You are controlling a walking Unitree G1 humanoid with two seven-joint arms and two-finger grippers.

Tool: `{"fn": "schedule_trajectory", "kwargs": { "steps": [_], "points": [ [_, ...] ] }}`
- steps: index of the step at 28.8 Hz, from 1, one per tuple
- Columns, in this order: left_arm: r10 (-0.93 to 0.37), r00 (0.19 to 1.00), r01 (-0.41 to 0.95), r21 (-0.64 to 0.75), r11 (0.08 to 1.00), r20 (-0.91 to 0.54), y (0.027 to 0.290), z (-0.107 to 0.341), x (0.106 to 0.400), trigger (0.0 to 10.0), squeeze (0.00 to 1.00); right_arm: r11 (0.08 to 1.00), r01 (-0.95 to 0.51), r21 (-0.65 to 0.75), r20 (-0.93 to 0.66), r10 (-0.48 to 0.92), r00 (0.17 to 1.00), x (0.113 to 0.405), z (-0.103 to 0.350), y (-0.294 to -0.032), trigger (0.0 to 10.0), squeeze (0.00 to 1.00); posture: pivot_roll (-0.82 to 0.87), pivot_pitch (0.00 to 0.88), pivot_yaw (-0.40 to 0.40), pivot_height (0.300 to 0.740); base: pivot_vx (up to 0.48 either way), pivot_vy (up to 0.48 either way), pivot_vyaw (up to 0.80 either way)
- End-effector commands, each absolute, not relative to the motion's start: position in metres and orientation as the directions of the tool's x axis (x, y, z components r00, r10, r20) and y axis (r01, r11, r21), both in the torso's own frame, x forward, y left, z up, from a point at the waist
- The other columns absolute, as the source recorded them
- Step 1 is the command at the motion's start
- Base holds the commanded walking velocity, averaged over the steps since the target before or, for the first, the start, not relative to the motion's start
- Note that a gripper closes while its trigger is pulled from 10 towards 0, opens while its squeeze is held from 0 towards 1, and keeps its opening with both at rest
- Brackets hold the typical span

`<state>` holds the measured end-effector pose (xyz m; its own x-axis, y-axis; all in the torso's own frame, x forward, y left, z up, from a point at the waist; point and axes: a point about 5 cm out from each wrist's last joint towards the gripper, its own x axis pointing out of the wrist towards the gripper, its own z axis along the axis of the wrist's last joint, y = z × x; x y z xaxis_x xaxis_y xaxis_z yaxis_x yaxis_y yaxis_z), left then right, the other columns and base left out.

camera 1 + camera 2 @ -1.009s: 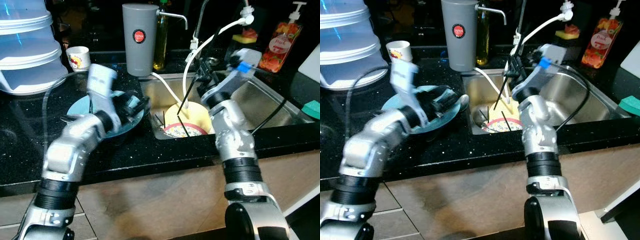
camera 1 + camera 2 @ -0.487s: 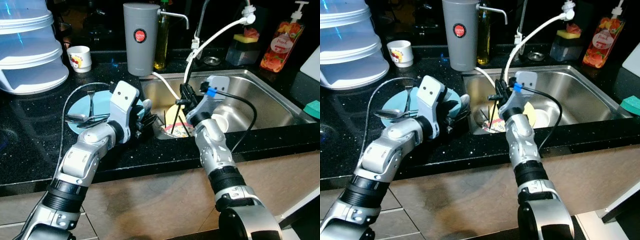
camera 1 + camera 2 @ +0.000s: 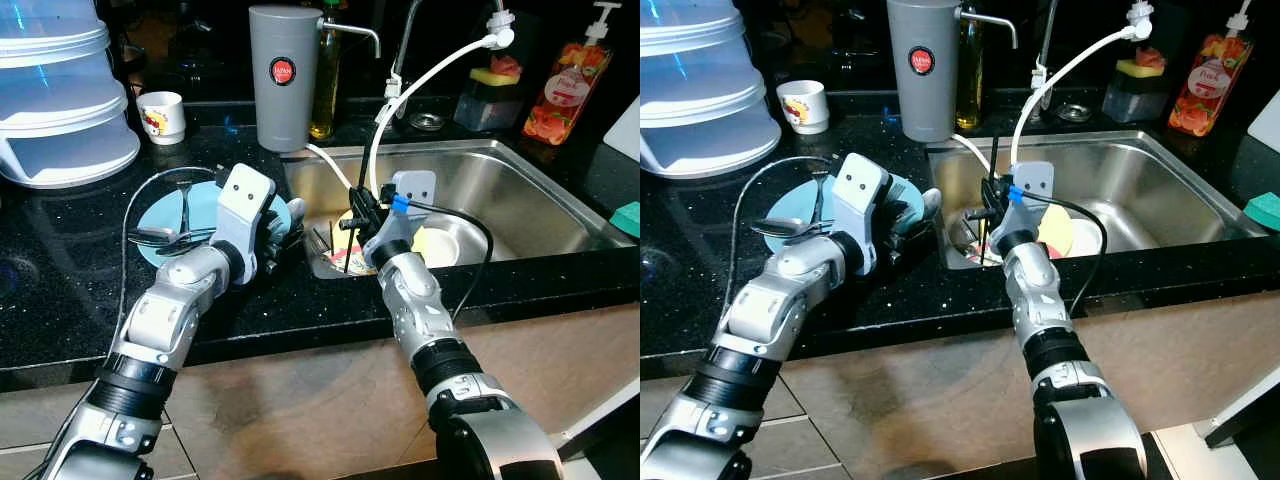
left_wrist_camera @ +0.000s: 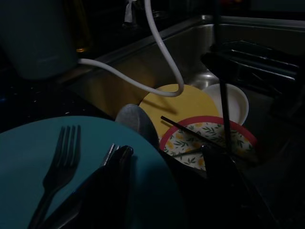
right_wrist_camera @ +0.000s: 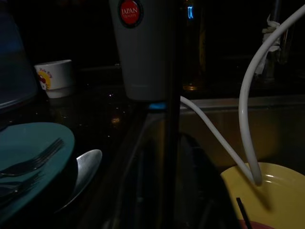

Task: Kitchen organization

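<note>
I see left tool at blue plate rim, right tool holding a black chopstick over sink dishes; grip state of left: cannot tell.

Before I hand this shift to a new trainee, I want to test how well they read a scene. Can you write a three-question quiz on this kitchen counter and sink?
1. True or false: the teal plate on the counter has forks lying on it.
2. Which is in the sink? A) the white cup B) the yellow plate C) the grey canister
3. Fill in: the white hose runs down from the tap into the ____.

The left claw is at the teal plate's sink-side edge; the right claw is over the dishes in the sink.

Key: 1 true; 2 B; 3 sink.
</note>
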<state>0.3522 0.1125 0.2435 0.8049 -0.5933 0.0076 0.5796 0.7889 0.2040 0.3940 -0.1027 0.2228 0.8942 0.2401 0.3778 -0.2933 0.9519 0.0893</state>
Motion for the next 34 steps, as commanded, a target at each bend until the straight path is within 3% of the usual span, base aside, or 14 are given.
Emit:
{"fn": "schedule_trajectory", "kwargs": {
  "steps": [1,2,3,4,6,12,13,18,19,20,25,26,28,34],
  "points": [
    [-0.593,0.805,0.579,0.196,0.791,0.019,0.109,0.247,0.354,10.0,0.0,0.953,-0.291,0.085,0.384,0.238,0.892,0.395,0.226,-0.102,10.0,1.0,0.12,0.108,-0.01,0.74,0.0,0.0,0.0],
    [-0.587,0.809,0.573,0.189,0.797,0.026,0.11,0.249,0.355,10.0,0.0,0.955,-0.285,0.077,0.38,0.236,0.894,0.396,0.226,-0.102,10.0,1.0,0.12,0.108,-0.014,0.74,0.0,0.0,0.0],
    [-0.58,0.814,0.564,0.194,0.803,0.032,0.111,0.251,0.356,10.0,0.0,0.957,-0.28,0.072,0.377,0.234,0.896,0.396,0.226,-0.102,10.0,0.58,0.12,0.108,-0.016,0.74,0.0,0.0,0.0],
    [-0.554,0.832,0.537,0.205,0.818,0.03,0.115,0.253,0.357,10.0,0.0,0.958,-0.279,0.069,0.377,0.233,0.896,0.396,0.227,-0.102,10.0,0.0,0.12,0.108,-0.02,0.74,0.0,0.0,0.0],
    [-0.521,0.853,0.505,0.21,0.837,0.027,0.12,0.255,0.359,10.0,0.0,0.958,-0.28,0.068,0.38,0.235,0.895,0.397,0.229,-0.102,10.0,0.0,0.12,0.106,-0.02,0.74,0.0,0.0,0.0],
    [-0.243,0.97,0.241,0.179,0.954,-0.009,0.158,0.268,0.373,10.0,0.0,0.949,-0.304,0.085,0.387,0.249,0.888,0.399,0.24,-0.103,10.0,0.0,0.12,0.104,-0.016,0.74,0.0,0.0,0.0],
    [-0.18,0.983,0.182,0.16,0.97,-0.027,0.165,0.27,0.376,10.0,0.07,0.948,-0.307,0.088,0.382,0.252,0.889,0.399,0.241,-0.104,10.0,0.0,0.12,0.104,-0.017,0.74,0.0,0.0,0.0],
    [-0.088,0.995,0.093,0.105,0.99,-0.054,0.182,0.277,0.381,10.0,0.06,0.94,-0.331,0.089,0.375,0.276,0.885,0.399,0.243,-0.105,10.0,0.0,0.12,0.103,-0.019,0.74,0.0,0.0,0.0],
    [-0.088,0.995,0.093,0.113,0.989,-0.05,0.186,0.28,0.382,10.0,0.14,0.937,-0.34,0.082,0.373,0.288,0.882,0.398,0.244,-0.105,10.0,0.0,0.12,0.101,-0.02,0.74,0.0,0.0,0.0],
    [-0.091,0.994,0.098,0.136,0.986,-0.059,0.19,0.28,0.384,10.0,1.0,0.934,-0.35,0.071,0.374,0.3,0.877,0.398,0.245,-0.104,10.0,0.0,0.12,0.101,-0.02,0.74,0.0,0.0,0.0],
    [-0.214,0.974,0.226,0.305,0.925,-0.072,0.193,0.285,0.387,10.0,0.96,0.924,-0.381,0.044,0.376,0.338,0.863,0.395,0.249,-0.103,10.0,0.0,0.11,0.096,-0.017,0.74,0.0,0.0,0.0],
    [-0.256,0.964,0.264,0.32,0.91,-0.067,0.193,0.286,0.387,10.0,0.0,0.917,-0.396,0.047,0.37,0.353,0.859,0.394,0.249,-0.102,10.0,0.0,0.11,0.096,-0.017,0.74,0.0,0.0,0.0],
    [-0.374,0.926,0.364,0.357,0.86,-0.043,0.193,0.291,0.386,10.0,0.0,0.899,-0.431,0.081,0.342,0.381,0.859,0.394,0.248,-0.1,10.0,0.0,0.11,0.092,-0.02,0.74,0.0,0.0,0.0],
    [-0.515,0.844,0.526,0.422,0.738,-0.153,0.203,0.286,0.384,10.0,0.0,0.86,-0.492,0.138,0.291,0.44,0.85,0.393,0.245,-0.099,10.0,0.0,0.11,0.086,-0.023,0.74,0.0,0.0,0.0]
  ]
}}
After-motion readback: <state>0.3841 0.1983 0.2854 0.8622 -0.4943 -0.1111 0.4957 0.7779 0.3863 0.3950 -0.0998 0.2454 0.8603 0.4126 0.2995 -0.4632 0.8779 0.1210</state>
